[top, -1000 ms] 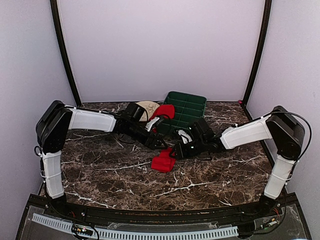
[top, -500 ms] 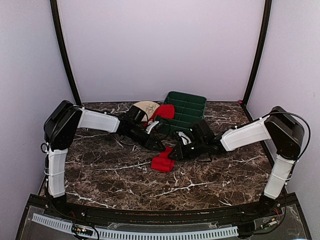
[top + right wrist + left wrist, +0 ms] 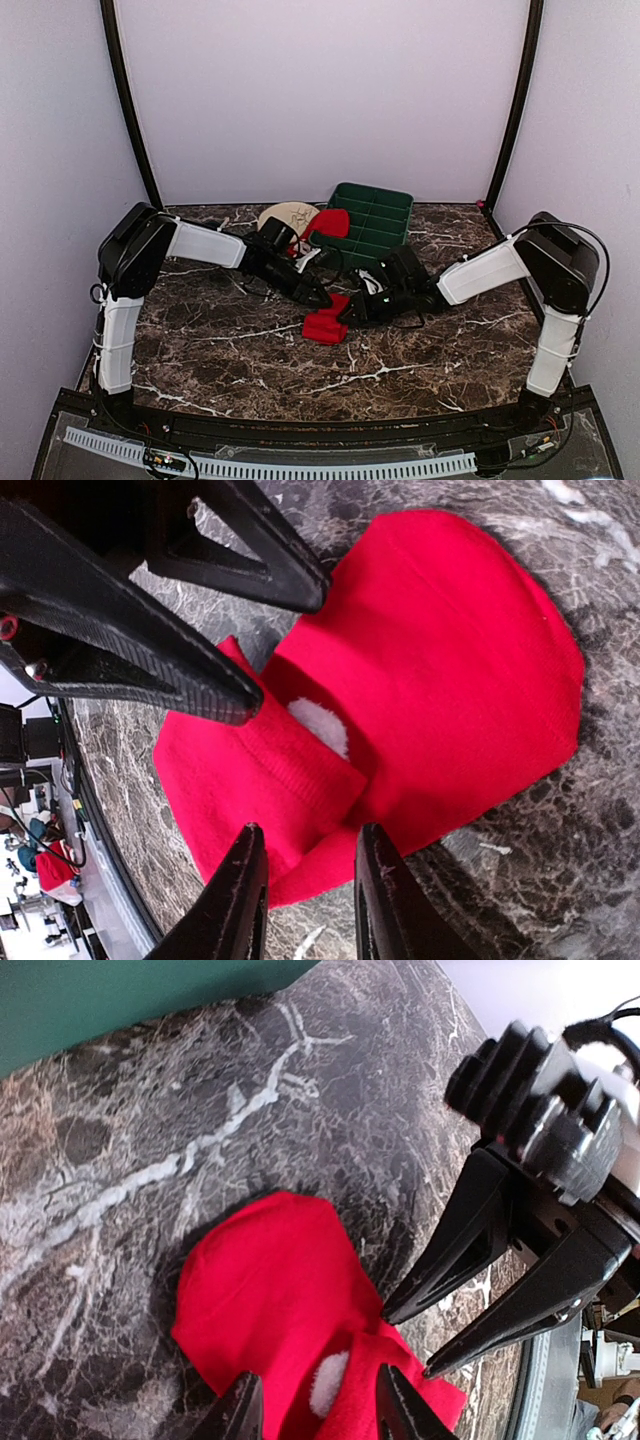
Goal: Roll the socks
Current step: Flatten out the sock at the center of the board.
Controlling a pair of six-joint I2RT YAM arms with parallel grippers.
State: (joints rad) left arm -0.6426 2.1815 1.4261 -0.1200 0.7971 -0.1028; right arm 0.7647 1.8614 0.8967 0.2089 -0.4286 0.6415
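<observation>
The left gripper [image 3: 318, 1385] is pointing at the table's centre, jaws narrow, straddling a fold of the red sock [image 3: 270, 1290] around its white patch [image 3: 318, 725]; whether it is clamping cannot be told. The sock is lying folded on the marble table [image 3: 220, 340], in front of the green tray [image 3: 385, 215]. The right gripper [image 3: 310, 832] is straddling the sock's opposite edge, jaws narrow; whether it is gripping cannot be told. A second red sock [image 3: 328, 222] is lying at the tray's left rim.

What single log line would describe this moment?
bright red fabric sock: folded on dark marble table | left gripper: astride its fold, grip unclear | right gripper: astride its edge, grip unclear
</observation>
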